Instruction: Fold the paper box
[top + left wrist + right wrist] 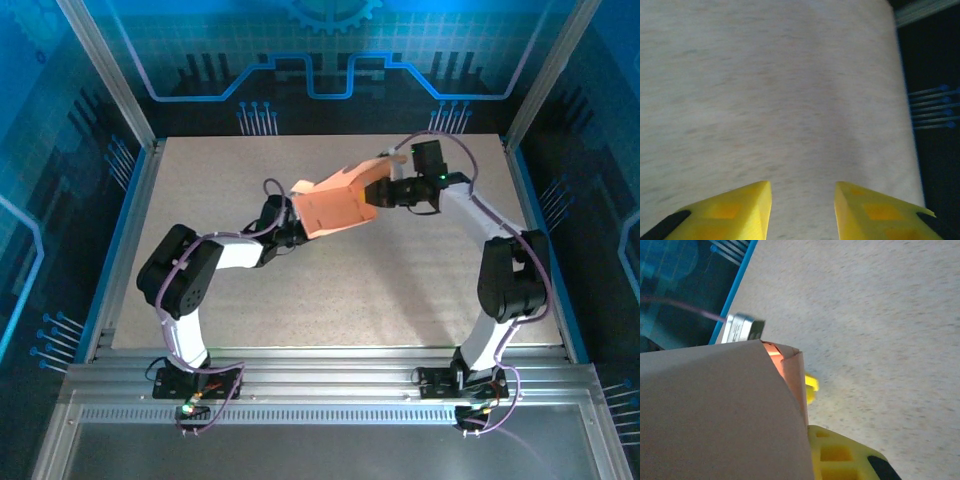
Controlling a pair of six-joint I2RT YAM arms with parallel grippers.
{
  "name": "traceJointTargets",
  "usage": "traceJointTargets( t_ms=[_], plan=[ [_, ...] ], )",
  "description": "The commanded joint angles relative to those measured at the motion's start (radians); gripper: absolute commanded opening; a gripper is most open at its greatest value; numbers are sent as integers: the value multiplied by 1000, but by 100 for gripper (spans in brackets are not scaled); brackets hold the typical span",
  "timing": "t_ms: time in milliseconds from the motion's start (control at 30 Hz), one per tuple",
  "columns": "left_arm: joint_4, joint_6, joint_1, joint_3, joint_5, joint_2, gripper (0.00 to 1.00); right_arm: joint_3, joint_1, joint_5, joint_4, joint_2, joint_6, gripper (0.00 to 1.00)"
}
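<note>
Two arms are bolted to the aluminium rail (330,375) at the near edge of the table (400,300), and both reach inward over its light, speckled surface.

1. Left arm. The left gripper (290,222) sits just left of the table's middle, right beside the left end of the paper box (335,205). In the left wrist view its yellow fingers (742,212) stand apart. Only bare table surface shows in the gap between them, and no cardboard lies between the pads.

2. Paper box. The salmon-pink box lies slantwise between the two grippers, over the middle of the table. Its left end is nearer the arm bases and its right end is farther back. A rounded flap projects at the far right end. The top view does not show whether its underside touches the table.

3. Right arm. The right gripper (378,193) meets the box at that right end. In the right wrist view a broad tan panel of the box lies against the near yellow finger (840,457). The other finger is hidden behind the panel, and the fingers are clamped together on thin cardboard.

4. Background. Beyond the table's far edge stands a blue backdrop (320,60) printed with circuit lines.
</note>
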Motion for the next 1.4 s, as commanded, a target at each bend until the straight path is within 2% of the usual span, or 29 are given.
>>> traceJointTargets(
  t_ms=[0, 67, 133, 300, 467, 633, 800, 1000, 1267, 1367],
  plan=[
    [-4, 2, -14, 43, 24, -25, 35, -47, 48, 53, 58, -52, -16, 0],
    [-10, 2, -14, 35, 21, -36, 30, -63, 73, 99, 61, -56, -56, 0],
    [-17, 6, -13, 35, 21, -47, 20, -76, 92, 122, 74, -59, -85, 0],
    [-24, 2, -14, 34, 33, -60, 13, -56, 134, 214, 30, -46, -151, 0],
    [60, -51, -14, 27, 69, -45, 13, -39, 168, 248, 21, -13, -139, 0],
    [213, -170, -14, 26, 128, -9, 11, -26, 186, 216, 53, 28, -71, 0],
    [312, -280, -14, 34, 177, 5, 6, -19, 218, 254, 51, 52, -86, 0],
    [317, -350, -13, 35, 187, 4, 3, -10, 264, 303, 43, 82, -133, 0],
    [289, -359, -1, 53, 197, 7, 4, 44, 339, 418, -62, 157, -225, 0],
    [292, -364, 4, 52, 202, 4, 4, 41, 344, 412, -56, 172, -220, 0]
  ],
)
